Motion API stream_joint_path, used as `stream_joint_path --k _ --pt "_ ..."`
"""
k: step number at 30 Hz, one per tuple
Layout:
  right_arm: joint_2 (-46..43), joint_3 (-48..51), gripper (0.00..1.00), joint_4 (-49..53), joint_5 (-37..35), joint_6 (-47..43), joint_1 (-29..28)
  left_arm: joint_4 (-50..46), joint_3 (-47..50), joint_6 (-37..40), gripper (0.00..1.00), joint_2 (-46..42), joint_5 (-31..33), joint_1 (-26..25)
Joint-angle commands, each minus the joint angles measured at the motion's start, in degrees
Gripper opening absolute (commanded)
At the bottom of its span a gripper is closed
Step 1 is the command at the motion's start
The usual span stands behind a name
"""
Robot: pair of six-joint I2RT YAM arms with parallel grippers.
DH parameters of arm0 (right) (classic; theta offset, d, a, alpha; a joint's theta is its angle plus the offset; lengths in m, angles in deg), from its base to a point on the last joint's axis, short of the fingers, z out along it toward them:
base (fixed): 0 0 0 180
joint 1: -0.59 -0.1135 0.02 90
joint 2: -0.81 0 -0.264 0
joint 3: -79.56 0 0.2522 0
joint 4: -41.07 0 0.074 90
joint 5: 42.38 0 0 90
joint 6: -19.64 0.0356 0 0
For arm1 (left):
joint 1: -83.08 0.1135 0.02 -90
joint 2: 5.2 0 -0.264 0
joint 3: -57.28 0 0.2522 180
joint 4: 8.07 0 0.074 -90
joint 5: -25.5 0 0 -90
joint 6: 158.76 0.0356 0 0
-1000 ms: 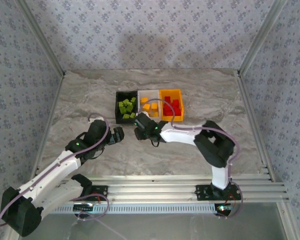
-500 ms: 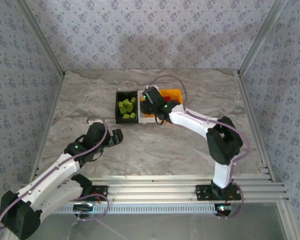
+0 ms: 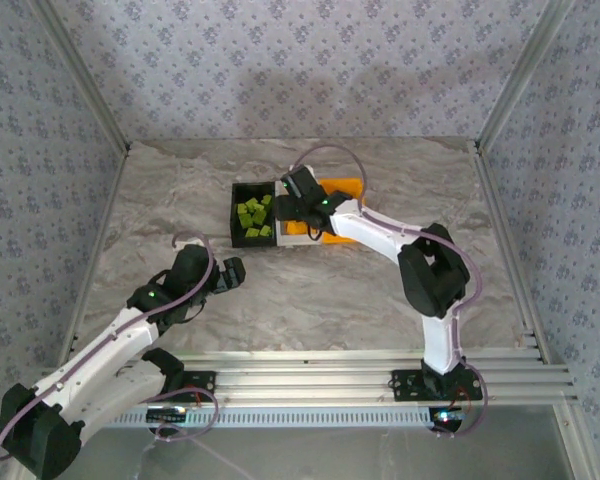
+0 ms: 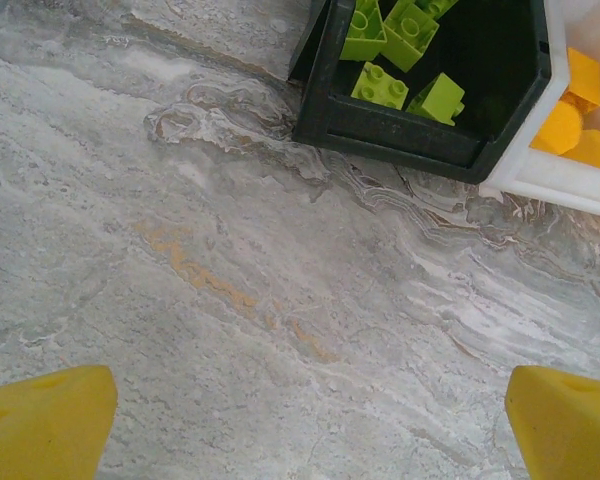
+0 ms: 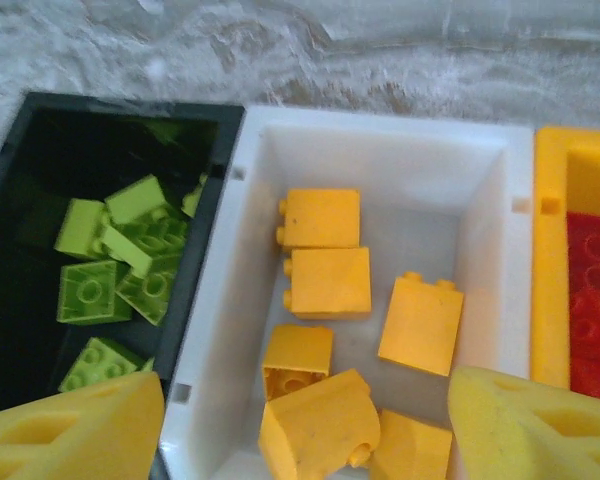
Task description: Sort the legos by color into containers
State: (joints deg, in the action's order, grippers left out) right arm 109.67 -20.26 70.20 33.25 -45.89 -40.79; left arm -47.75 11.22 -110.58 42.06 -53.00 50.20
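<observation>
Three joined containers stand mid-table: a black bin [image 3: 236, 215] with lime green legos [image 3: 252, 212], a white bin [image 5: 380, 125] with several orange-yellow legos [image 5: 325, 280], and an orange bin [image 3: 348, 187] with red legos [image 5: 592, 290]. My right gripper [image 3: 292, 210] hovers over the white bin, open. In the right wrist view its wide-apart pads [image 5: 70, 430] flank a loose orange-yellow brick [image 5: 315, 430] lying in that bin. My left gripper [image 3: 236, 271] is open over bare table in front of the black bin [image 4: 400, 130], nothing between its fingers [image 4: 40, 425].
The marble table [image 3: 380, 290] spreads around the bins. Aluminium frame rails [image 3: 500, 230] and patterned walls close in the sides and back. In the left wrist view the green legos [image 4: 400, 60] and the white bin's corner [image 4: 550, 170] lie ahead.
My right gripper rose from the table in front of the bins and swung over the white bin. The left arm stayed almost still.
</observation>
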Motion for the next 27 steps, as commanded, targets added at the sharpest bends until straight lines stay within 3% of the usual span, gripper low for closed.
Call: stream_joint_path --k 1,9,12,16,21,24,27 --pt "-10.59 6.74 0.79 -5.38 -1.88 -0.19 -0.31 -0.06 -1.81 1.60 1.00 -0.94 1.42 0.44" --pt "-32.75 31.74 0.88 -14.28 -7.03 3.19 -1.99 5.65 -2.17 2.02 1.00 -0.85 7.76 0.36" --pt "-38.73 38.33 1.00 -15.50 -10.35 4.61 -2.40 11.95 -0.60 1.82 1.00 -0.52 10.03 0.29" --pt "-44.02 43.62 1.00 -15.87 -13.15 6.40 -2.64 19.41 -0.59 4.99 1.00 2.24 16.69 1.29" --pt "-48.56 47.71 1.00 -13.55 -19.35 11.04 -2.39 24.97 -6.03 18.05 1.00 12.94 27.41 9.72" --pt "-50.26 48.20 1.00 -11.42 -17.96 11.09 -0.09 26.43 -9.44 22.94 1.00 22.08 30.37 16.92" --pt "-52.62 49.01 1.00 -9.75 -16.40 9.94 2.26 29.57 -10.81 28.91 1.00 30.83 31.41 20.93"
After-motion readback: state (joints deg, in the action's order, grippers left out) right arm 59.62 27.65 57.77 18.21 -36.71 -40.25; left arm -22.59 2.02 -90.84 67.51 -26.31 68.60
